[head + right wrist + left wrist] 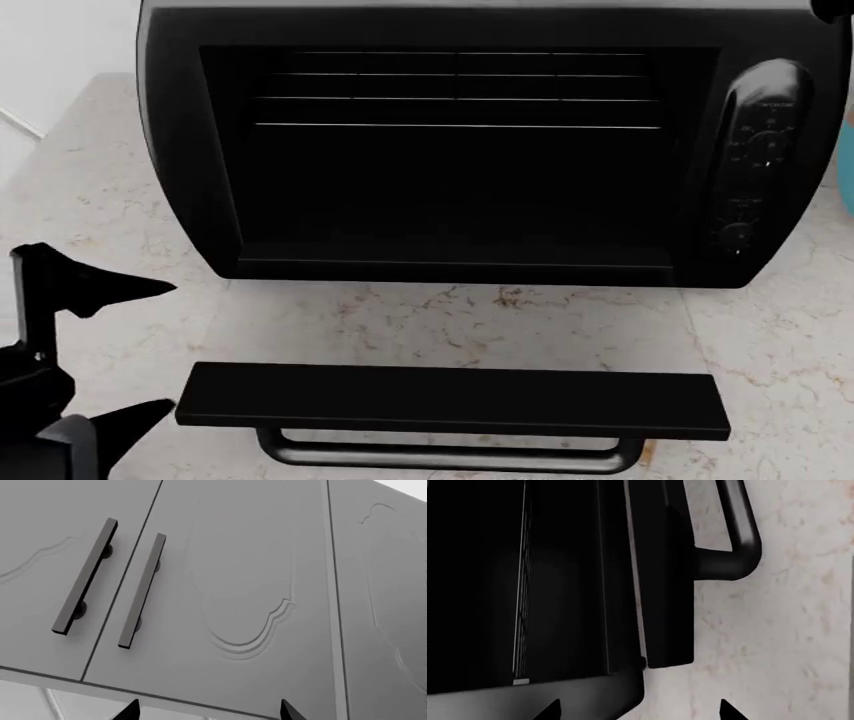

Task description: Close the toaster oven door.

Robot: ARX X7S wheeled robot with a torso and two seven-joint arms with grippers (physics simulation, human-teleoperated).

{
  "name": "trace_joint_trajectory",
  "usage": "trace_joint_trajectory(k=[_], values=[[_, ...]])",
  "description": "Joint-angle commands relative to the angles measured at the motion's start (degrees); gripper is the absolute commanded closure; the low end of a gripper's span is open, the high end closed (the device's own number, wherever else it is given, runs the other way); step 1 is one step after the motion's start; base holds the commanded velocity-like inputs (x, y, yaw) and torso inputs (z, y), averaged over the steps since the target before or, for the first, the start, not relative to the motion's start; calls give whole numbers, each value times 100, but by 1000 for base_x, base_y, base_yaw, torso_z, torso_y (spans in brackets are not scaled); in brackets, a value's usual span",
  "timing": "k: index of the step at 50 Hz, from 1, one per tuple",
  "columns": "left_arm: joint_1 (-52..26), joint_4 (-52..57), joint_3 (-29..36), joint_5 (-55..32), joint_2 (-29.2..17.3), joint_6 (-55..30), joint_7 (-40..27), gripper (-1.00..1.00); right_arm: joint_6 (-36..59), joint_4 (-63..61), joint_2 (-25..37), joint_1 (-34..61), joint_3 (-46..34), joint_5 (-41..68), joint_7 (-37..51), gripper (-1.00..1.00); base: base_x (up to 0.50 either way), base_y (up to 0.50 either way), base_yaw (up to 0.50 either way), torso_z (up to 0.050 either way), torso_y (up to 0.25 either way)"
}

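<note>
Claw work first: the left claw (114,350) is spread wide with nothing held, parked just beside the left end of the toaster oven door (454,398), apparently so a finger can be slipped under that edge. The door is dropped fully open, lying flat out over the marbled worktop (787,340) in front of the toaster oven (454,150), its bar handle (447,455) nearest the robot. The right claw (208,711) is aimed up at grey cabinet doors (240,580), kept clear of the job; only its tips are seen, apart and seemingly empty.
</note>
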Motion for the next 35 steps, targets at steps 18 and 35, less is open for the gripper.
trace_joint_trajectory(k=[18, 35], values=[[-239, -585, 309, 294, 445, 244, -83, -100, -219, 10, 190, -205, 32, 35, 46, -100, 0, 0, 0, 0, 0], [-198, -717, 446, 347, 532, 409, -133, -100, -197, 23, 280, -114, 35, 271, 218, -100, 0, 0, 0, 0, 0]])
